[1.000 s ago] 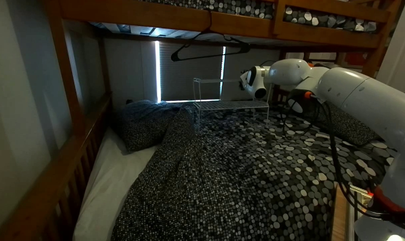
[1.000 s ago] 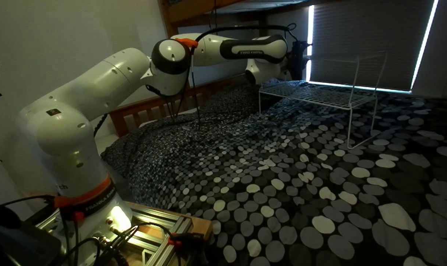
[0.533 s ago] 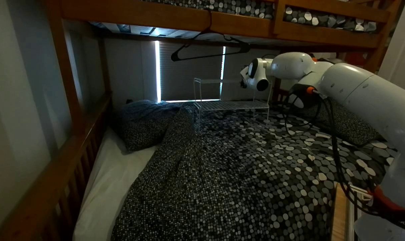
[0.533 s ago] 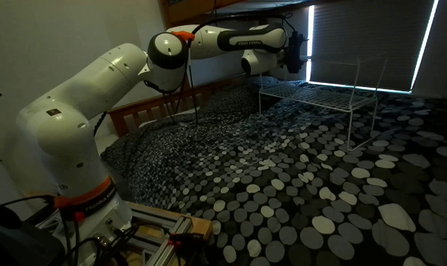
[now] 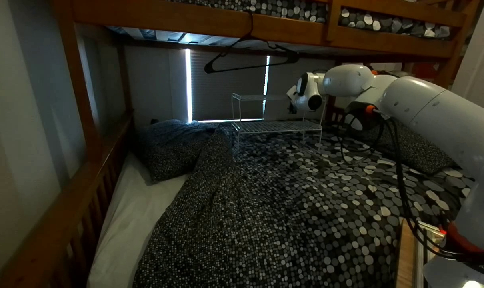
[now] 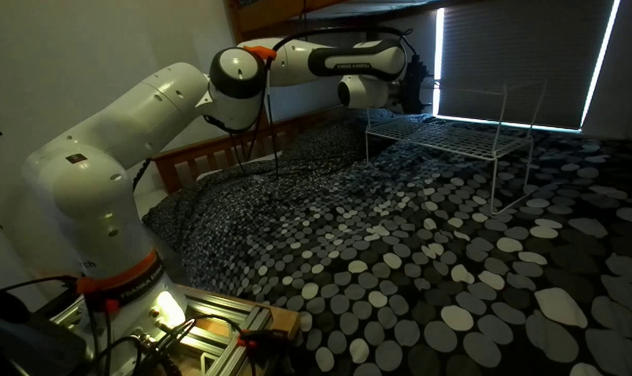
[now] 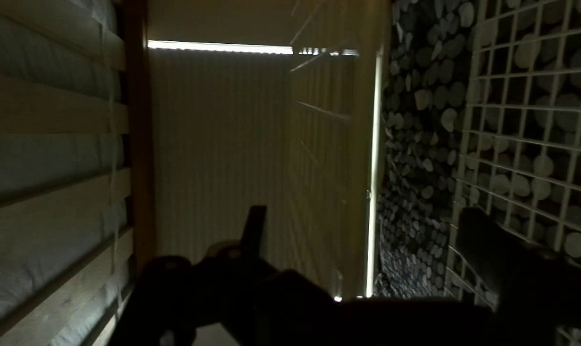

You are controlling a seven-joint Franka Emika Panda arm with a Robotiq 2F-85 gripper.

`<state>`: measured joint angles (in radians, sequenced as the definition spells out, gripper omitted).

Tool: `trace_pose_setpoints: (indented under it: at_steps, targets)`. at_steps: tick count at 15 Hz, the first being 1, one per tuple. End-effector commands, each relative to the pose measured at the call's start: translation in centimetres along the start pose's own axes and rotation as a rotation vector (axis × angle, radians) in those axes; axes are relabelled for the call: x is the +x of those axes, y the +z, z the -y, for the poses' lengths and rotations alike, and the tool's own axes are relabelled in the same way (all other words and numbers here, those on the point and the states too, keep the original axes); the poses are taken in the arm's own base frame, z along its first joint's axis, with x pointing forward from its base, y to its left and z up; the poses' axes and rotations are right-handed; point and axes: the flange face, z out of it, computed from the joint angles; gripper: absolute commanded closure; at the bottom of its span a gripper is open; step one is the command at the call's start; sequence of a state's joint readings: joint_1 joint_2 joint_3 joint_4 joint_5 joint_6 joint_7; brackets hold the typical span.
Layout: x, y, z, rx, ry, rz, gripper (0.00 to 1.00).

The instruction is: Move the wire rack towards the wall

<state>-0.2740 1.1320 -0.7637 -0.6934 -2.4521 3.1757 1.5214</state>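
Observation:
The wire rack, a pale open wire frame, stands upright on the bed in both exterior views (image 5: 280,130) (image 6: 431,145). My gripper (image 5: 292,105) is at the rack's near side, at about top-shelf height; it also shows in an exterior view (image 6: 428,94). In the wrist view the gripper (image 7: 362,226) has its two dark fingers wide apart, with nothing clamped. The rack's top shelf (image 7: 321,111) appears between the fingers there, and its lower wire shelf lies behind the right-hand finger. Whether a finger touches the wire cannot be told.
A black clothes hanger (image 5: 252,68) hangs from the upper bunk rail (image 5: 202,18). The covered window (image 5: 226,84) and wall stand behind the rack. A patterned pillow (image 5: 174,148) lies left of it. Upper bunk slats (image 7: 55,103) show close by in the wrist view.
My gripper rose over the first half second, then dipped a little and tilted downward. The rack has barely shifted. The gripper stays open.

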Motion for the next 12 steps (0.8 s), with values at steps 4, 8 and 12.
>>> trace_pose_setpoints:
  at_steps: [4, 8, 12]
  targets:
    - [0.2, -6.3, -3.8, 0.22, 0.134, 0.093, 0.0]
    - [-0.1, -12.4, -8.6, 0.358, 0.137, 0.248, 0.0]
    - [2.3, -17.1, -9.8, 0.576, 0.238, 0.296, 0.0]
